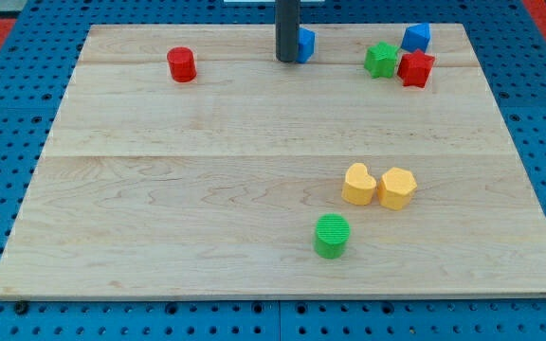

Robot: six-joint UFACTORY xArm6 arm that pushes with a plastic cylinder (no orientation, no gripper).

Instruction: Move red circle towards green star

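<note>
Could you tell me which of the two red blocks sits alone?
The red circle at the view's top left; the red star touches the green star.

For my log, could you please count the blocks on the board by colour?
Red: 2, red circle, red star
Blue: 2
Green: 2, green star, green circle
Yellow: 2
Total: 8

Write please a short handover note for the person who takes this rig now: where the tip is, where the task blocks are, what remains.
My tip rests near the board's top edge, touching or just beside a blue block on its right.
Red circle stands at top left, well left of the tip, apart from everything.
Green star sits at top right, beside a red star.
Done: nothing visible yet.
Left: get behind the circle's left side and push it rightward.
</note>
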